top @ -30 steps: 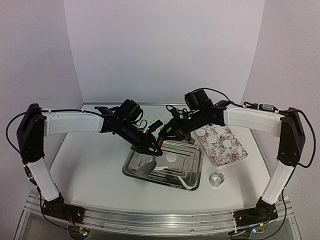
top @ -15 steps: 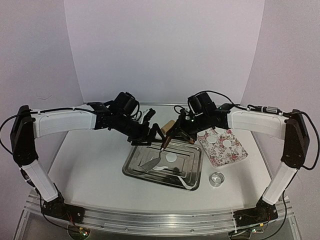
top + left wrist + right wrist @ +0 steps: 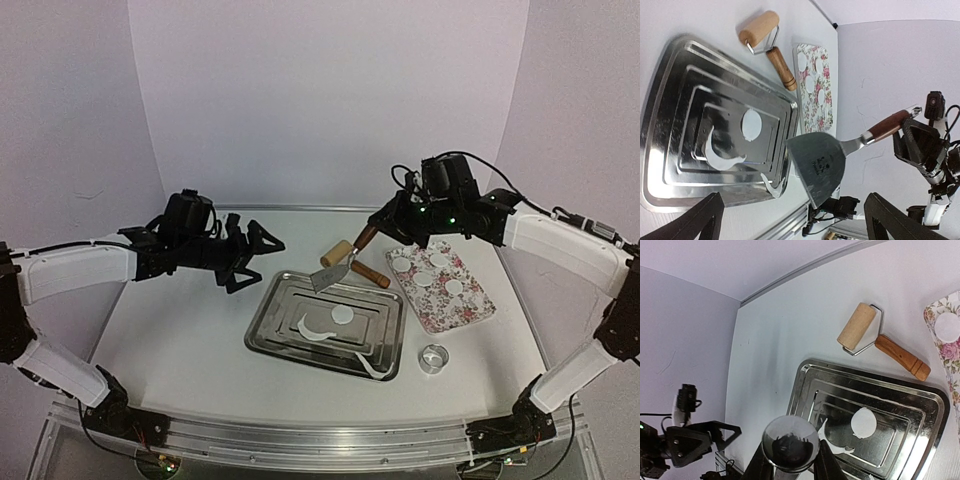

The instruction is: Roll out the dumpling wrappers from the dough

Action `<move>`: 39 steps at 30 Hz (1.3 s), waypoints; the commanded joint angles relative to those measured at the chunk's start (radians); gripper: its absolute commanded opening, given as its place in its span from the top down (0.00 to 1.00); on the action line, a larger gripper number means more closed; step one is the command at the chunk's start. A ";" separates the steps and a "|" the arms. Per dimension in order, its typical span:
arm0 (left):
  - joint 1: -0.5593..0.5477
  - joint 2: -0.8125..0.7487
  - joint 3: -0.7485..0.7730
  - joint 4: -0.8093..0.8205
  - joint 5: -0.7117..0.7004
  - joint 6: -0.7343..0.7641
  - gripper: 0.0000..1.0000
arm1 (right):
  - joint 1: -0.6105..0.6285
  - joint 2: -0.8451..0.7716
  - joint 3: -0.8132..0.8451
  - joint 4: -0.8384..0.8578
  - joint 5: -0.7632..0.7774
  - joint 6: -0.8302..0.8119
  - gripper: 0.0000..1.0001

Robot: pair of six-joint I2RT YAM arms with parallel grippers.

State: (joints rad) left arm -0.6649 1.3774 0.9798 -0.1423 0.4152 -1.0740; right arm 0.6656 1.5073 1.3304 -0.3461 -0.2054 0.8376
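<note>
Four wrappers (image 3: 436, 260) sit on the floral tray (image 3: 472, 310). One wrapper (image 3: 342, 315) is left in the metal tray (image 3: 262, 335) beside scrap dough (image 3: 315, 330). Right gripper (image 3: 383, 224) pinches the spatula (image 3: 333, 276) handle; left gripper (image 3: 253, 262) is spread wide and empty. Likely nearly done, with one transfer left.

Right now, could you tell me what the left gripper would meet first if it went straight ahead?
Probably the blade of the grey metal spatula, raised beside the shiny steel tray; depth is unclear.
</note>
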 commanded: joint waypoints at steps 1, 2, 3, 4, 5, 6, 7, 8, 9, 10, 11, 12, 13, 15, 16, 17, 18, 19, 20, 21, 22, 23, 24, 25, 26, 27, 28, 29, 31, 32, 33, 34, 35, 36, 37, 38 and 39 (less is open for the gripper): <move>-0.010 0.014 -0.061 0.241 0.142 -0.189 0.01 | -0.001 -0.060 0.044 0.134 -0.006 -0.008 1.00; -0.010 0.029 -0.056 0.250 0.157 -0.195 0.01 | -0.001 -0.064 0.042 0.156 -0.015 -0.005 1.00; -0.010 0.042 -0.045 0.260 0.174 -0.201 0.00 | -0.001 -0.066 0.040 0.173 -0.022 -0.002 1.00; -0.012 0.059 -0.036 0.271 0.183 -0.206 0.01 | -0.001 -0.065 0.040 0.190 -0.030 0.003 1.00; -0.014 0.075 -0.027 0.282 0.190 -0.211 0.01 | -0.001 -0.065 0.039 0.206 -0.039 0.008 1.00; -0.018 0.089 -0.019 0.296 0.192 -0.219 0.01 | -0.001 -0.065 0.040 0.221 -0.047 0.015 1.00; -0.022 0.105 -0.013 0.317 0.195 -0.225 0.00 | -0.001 -0.065 0.038 0.235 -0.058 0.023 1.00; -0.026 0.114 -0.014 0.353 0.200 -0.243 0.00 | -0.001 -0.065 0.036 0.253 -0.065 0.027 1.00; -0.031 0.127 -0.015 0.389 0.207 -0.260 0.01 | -0.001 -0.067 0.033 0.267 -0.071 0.032 1.00; -0.036 0.141 -0.016 0.426 0.213 -0.278 0.02 | -0.001 -0.069 0.029 0.280 -0.076 0.038 1.00; -0.041 0.155 -0.015 0.464 0.220 -0.295 0.05 | -0.001 -0.071 0.025 0.294 -0.080 0.043 1.00; -0.048 0.170 -0.009 0.489 0.228 -0.308 0.09 | -0.001 -0.073 0.017 0.309 -0.084 0.048 1.00; -0.054 0.182 -0.002 0.511 0.235 -0.318 0.12 | -0.001 -0.075 0.011 0.323 -0.087 0.053 1.00; -0.060 0.202 0.005 0.581 0.243 -0.340 0.24 | -0.001 -0.082 -0.001 0.335 -0.090 0.057 1.00; -0.061 0.208 0.001 0.613 0.241 -0.355 0.31 | -0.001 -0.085 -0.009 0.336 -0.090 0.056 1.00; -0.061 0.211 -0.004 0.646 0.240 -0.366 0.38 | -0.001 -0.089 -0.017 0.336 -0.088 0.056 1.00; -0.061 0.216 -0.004 0.666 0.237 -0.374 0.44 | -0.001 -0.092 -0.024 0.337 -0.084 0.056 1.00; -0.061 0.221 0.000 0.676 0.237 -0.377 0.49 | -0.001 -0.093 -0.031 0.336 -0.083 0.058 1.00; -0.061 0.227 0.006 0.679 0.240 -0.377 0.51 | -0.001 -0.093 -0.036 0.337 -0.084 0.059 1.00; -0.061 0.233 0.012 0.687 0.246 -0.380 0.54 | -0.001 -0.091 -0.040 0.336 -0.087 0.062 1.00; -0.062 0.242 0.012 0.709 0.251 -0.388 0.59 | -0.001 -0.087 -0.043 0.337 -0.092 0.064 1.00; -0.062 0.249 0.009 0.737 0.255 -0.402 0.64 | -0.001 -0.083 -0.046 0.336 -0.097 0.066 1.00; -0.062 0.252 0.001 0.767 0.256 -0.415 0.74 | -0.001 -0.078 -0.049 0.336 -0.101 0.068 1.00; -0.062 0.252 -0.007 0.786 0.256 -0.427 0.82 | -0.001 -0.073 -0.050 0.336 -0.106 0.069 1.00; -0.061 0.247 -0.021 0.800 0.252 -0.433 0.91 | -0.001 -0.067 -0.052 0.336 -0.111 0.068 1.00; -0.060 0.234 -0.039 0.805 0.238 -0.433 0.96 | -0.003 -0.064 -0.055 0.336 -0.114 0.068 1.00; -0.058 0.222 -0.057 0.808 0.224 -0.432 0.99 | -0.005 -0.062 -0.060 0.336 -0.117 0.069 0.99; -0.054 0.211 -0.074 0.809 0.211 -0.429 1.00 | -0.012 -0.061 -0.071 0.335 -0.123 0.074 0.91; -0.039 0.181 -0.107 0.810 0.204 -0.417 1.00 | -0.031 -0.058 -0.096 0.322 -0.150 0.091 0.70; -0.032 0.167 -0.122 0.807 0.207 -0.410 1.00 | -0.045 -0.056 -0.107 0.316 -0.169 0.096 0.64; -0.024 0.153 -0.131 0.794 0.214 -0.393 1.00 | -0.055 -0.054 -0.114 0.312 -0.194 0.094 0.55; -0.015 0.140 -0.138 0.774 0.223 -0.376 1.00 | -0.066 -0.049 -0.120 0.306 -0.220 0.087 0.46; -0.008 0.131 -0.141 0.747 0.238 -0.357 1.00 | -0.076 -0.042 -0.121 0.299 -0.253 0.079 0.37; -0.002 0.124 -0.140 0.715 0.259 -0.335 1.00 | -0.087 -0.033 -0.121 0.294 -0.289 0.071 0.28; 0.006 0.118 -0.137 0.691 0.285 -0.309 1.00 | -0.093 -0.024 -0.122 0.290 -0.332 0.060 0.21; 0.013 0.113 -0.133 0.661 0.305 -0.289 1.00 | -0.101 -0.013 -0.121 0.287 -0.374 0.052 0.17; 0.021 0.111 -0.128 0.628 0.331 -0.264 1.00 | -0.105 -0.004 -0.120 0.279 -0.410 0.040 0.14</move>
State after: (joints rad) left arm -0.6758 1.5507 0.8407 0.5655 0.6573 -1.4452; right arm 0.5893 1.4698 1.2059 -0.0720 -0.4473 0.9184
